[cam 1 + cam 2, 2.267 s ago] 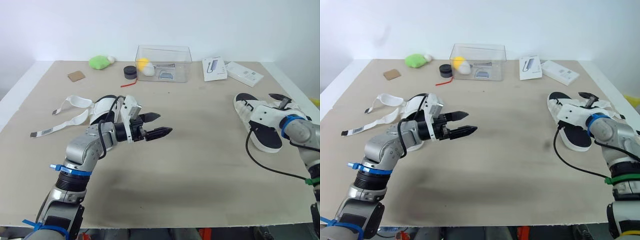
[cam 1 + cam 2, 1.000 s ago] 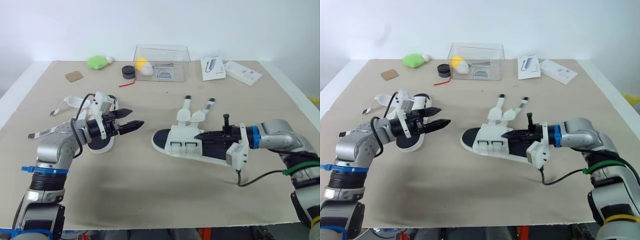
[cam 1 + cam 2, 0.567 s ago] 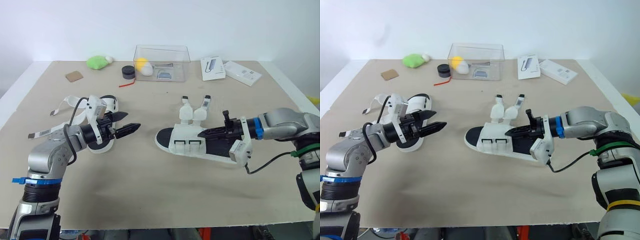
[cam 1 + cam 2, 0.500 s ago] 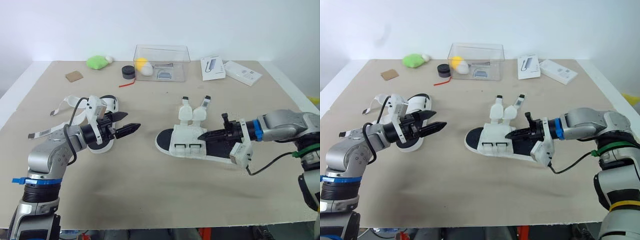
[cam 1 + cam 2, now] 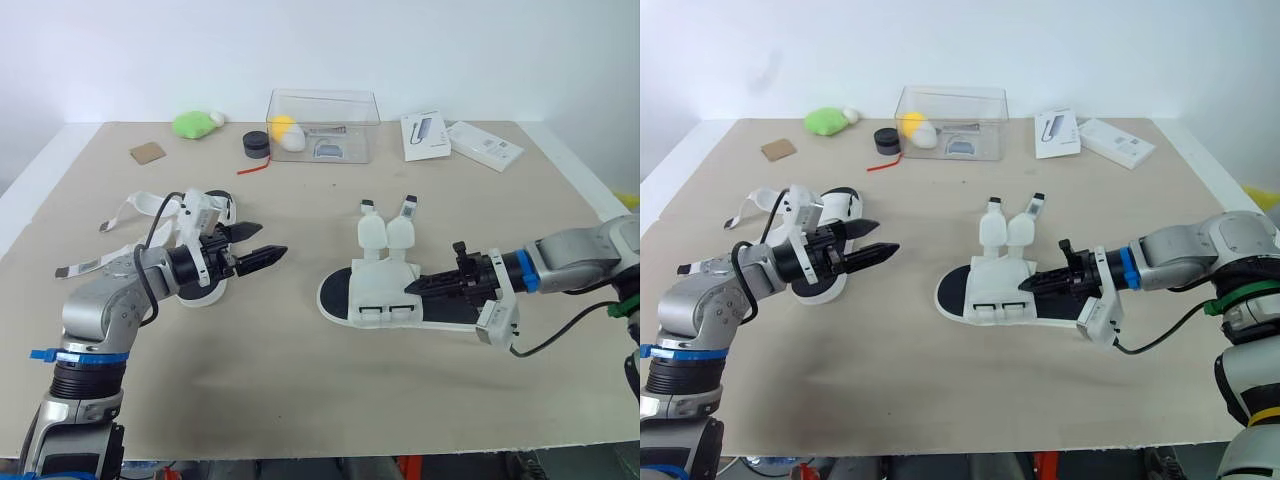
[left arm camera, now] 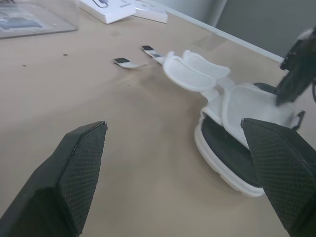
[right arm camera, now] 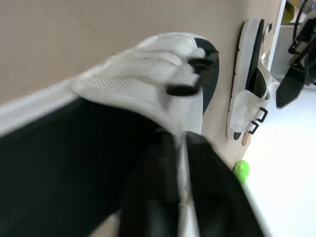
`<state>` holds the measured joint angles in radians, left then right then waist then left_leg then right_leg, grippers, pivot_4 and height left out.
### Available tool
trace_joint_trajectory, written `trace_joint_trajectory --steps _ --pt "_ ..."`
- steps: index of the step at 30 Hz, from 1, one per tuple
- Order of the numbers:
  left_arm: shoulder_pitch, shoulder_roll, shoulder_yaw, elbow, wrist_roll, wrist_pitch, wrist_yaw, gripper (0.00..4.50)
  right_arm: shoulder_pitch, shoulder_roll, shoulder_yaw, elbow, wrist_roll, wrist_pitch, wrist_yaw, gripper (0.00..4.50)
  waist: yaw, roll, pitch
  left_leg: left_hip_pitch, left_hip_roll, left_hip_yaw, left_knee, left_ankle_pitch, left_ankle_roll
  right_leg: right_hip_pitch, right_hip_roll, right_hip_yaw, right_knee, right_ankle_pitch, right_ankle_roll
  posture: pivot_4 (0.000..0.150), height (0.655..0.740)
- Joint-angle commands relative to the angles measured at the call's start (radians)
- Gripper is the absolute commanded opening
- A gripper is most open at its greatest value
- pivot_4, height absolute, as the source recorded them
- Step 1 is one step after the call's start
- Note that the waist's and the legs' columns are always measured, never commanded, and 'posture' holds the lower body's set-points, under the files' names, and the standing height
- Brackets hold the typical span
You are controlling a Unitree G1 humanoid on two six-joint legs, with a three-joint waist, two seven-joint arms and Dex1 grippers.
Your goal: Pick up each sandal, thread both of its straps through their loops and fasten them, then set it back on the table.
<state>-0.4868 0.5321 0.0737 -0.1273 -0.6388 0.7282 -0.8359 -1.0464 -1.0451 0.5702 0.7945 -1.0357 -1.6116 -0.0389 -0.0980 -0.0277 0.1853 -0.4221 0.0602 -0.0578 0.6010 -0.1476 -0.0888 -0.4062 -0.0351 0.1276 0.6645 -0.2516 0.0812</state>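
One sandal (image 5: 380, 285), upper pinched in right end effector (image 5: 412, 287).

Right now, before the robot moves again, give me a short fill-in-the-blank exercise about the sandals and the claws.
1. The right claw is shut on the sandal in the ___ of the table.
2. The left claw hovers with its fingers ___.
3. That sandal's two straps are ___ (fastened or unfastened).
4. The plush toy at the far left is ___ in colour.

Missing words: middle, open, unfastened, green.
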Motion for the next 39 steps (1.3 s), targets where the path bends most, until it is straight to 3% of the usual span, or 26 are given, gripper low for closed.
trace_joint_trajectory --steps 1,6,8,10,13,15,18,23,26,31,39 --pt "-0.027 0.001 -0.012 -0.031 -0.01 -0.002 -0.017 4.5 -0.043 -0.023 -0.021 0.035 -0.037 -0.002 -0.037 2.37 0.0 0.0 0.0 0.0 0.0 0.0 0.0 0.0 0.0 0.0 0.0 0.0 0.0 0.0 0.0 0.15 0.74" --pt "-0.059 -0.027 -0.084 -0.061 -0.006 -0.011 -0.042 4.5 -0.074 -0.044 -0.026 0.184 -0.052 0.078 -0.064 4.44 0.002 0.0 0.0 0.0 -0.001 0.0 0.0 0.0 0.0 0.0 -0.001 0.0 0.0 0.0 0.0 0.15 0.74" --pt "-0.055 -0.044 -0.119 -0.069 0.015 -0.028 -0.043 4.5 -0.081 -0.02 -0.041 0.324 0.069 0.093 0.008 4.44 0.001 0.0 0.0 0.0 -0.003 0.0 0.0 0.0 0.0 0.001 -0.003 0.0 0.0 0.0 0.0 0.15 0.74" --pt "-0.046 -0.055 -0.155 -0.067 0.044 -0.048 -0.047 3.67 -0.087 0.026 -0.089 0.489 0.229 0.11 0.149 4.5 -0.003 0.0 0.0 0.0 -0.004 0.0 0.0 0.0 0.0 0.002 -0.004 0.0 0.0 0.001 0.001 0.15 0.74" --pt "-0.033 -0.077 -0.219 -0.051 0.099 -0.079 -0.042 2.4 -0.085 0.166 -0.471 0.741 0.61 0.392 0.81 4.5 -0.017 -0.005 0.003 0.006 -0.005 0.0 0.0 0.0 0.001 0.008 -0.005 0.0 -0.001 0.005 -0.001 0.15 0.74" --pt "-0.025 -0.1 -0.236 -0.042 0.116 -0.095 -0.033 1.56 -0.162 0.206 -0.699 0.891 0.764 0.649 1.143 4.5 -0.021 -0.007 0.004 0.016 -0.006 0.0 -0.001 0.0 0.002 0.02 -0.006 0.0 -0.002 0.004 0.0 0.15 0.74" --pt "-0.018 -0.143 -0.288 -0.004 0.176 -0.137 -0.013 0.09 -0.385 0.187 -0.847 1.259 0.83 1.045 1.279 4.5 -0.032 -0.004 0.007 0.021 -0.008 -0.001 0.0 0.0 0.003 0.025 -0.008 -0.001 -0.002 -0.001 0.003 0.15 0.74" --pt "-0.004 -0.182 -0.338 0.063 0.258 -0.207 0.001 0.09 -0.525 0.197 -0.942 1.3 0.96 1.703 1.213 4.5 -0.039 -0.006 0.007 0.019 -0.008 -0.001 0.0 0.0 0.003 0.023 -0.008 -0.001 -0.002 -0.002 0.002 0.15 0.74" --pt "0.001 -0.202 -0.347 0.082 0.275 -0.227 0.005 0.09 -0.551 0.209 -0.969 1.3 1.033 1.943 1.094 4.5 -0.038 -0.005 0.007 0.015 -0.008 -0.001 -0.001 0.0 0.003 0.018 -0.008 -0.001 -0.002 -0.002 0.002 0.15 0.74" --pt "0.006 -0.21 -0.361 0.114 0.321 -0.258 0.003 0.09 -0.542 0.242 -1.017 1.282 1.186 2.084 0.826 4.5 -0.038 -0.005 0.007 0.012 -0.009 -0.001 -0.002 -0.002 0.003 0.015 -0.008 -0.001 -0.002 -0.005 0.004 0.15 0.74" --pt "0.005 -0.216 -0.361 0.135 0.344 -0.276 -0.004 0.09 -0.493 0.352 -1.117 1.177 1.372 2.17 0.617 4.5 -0.038 -0.005 0.007 0.011 -0.008 -0.001 -0.002 -0.005 0.005 0.015 -0.007 -0.001 -0.002 -0.005 0.009 0.15 0.74"
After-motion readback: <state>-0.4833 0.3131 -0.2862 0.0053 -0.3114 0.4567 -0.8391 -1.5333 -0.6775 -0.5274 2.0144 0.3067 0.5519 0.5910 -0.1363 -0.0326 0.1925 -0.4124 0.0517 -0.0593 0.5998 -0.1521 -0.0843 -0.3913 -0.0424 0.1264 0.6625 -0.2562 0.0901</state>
